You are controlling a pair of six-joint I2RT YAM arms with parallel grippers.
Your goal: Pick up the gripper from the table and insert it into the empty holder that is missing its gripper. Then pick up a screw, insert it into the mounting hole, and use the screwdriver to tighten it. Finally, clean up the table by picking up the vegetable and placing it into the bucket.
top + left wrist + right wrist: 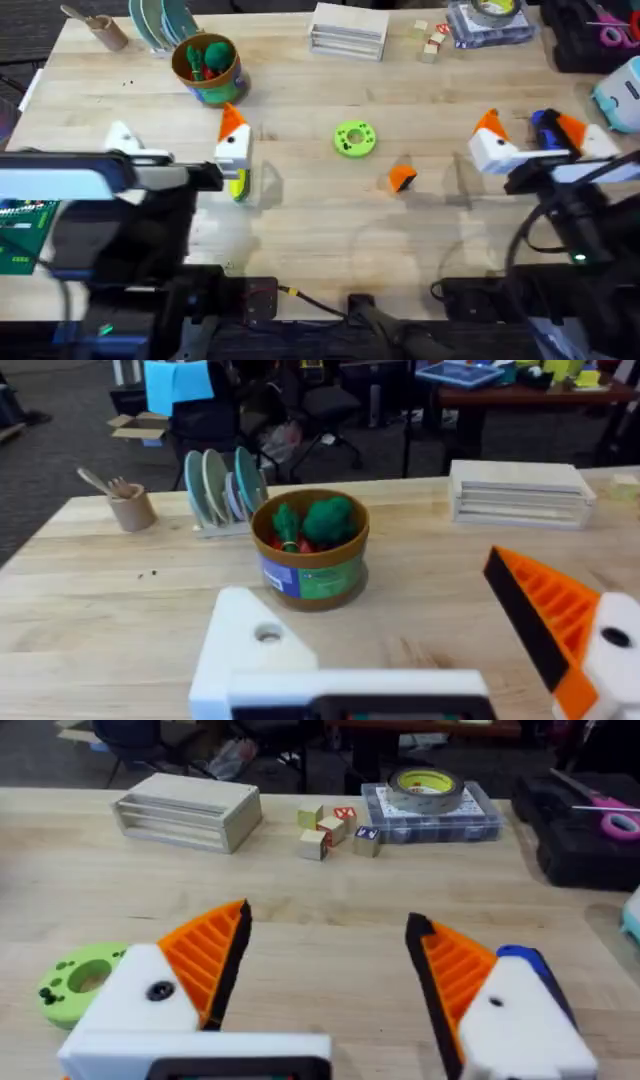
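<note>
Right gripper spread wide, nothing between its two orange-tipped fingers; poised just right of the green disc, probably ready to drop onto the blue screwdriver; loose orange tip lying just right of and nearer than that disc. Blue screwdriver well right of the disc, beside the far right finger. Left gripper open too, empty, one finger a bare white holder awaiting its tip; well left of the disc. Bucket beyond the disc to its left, green vegetables already inside.
</note>
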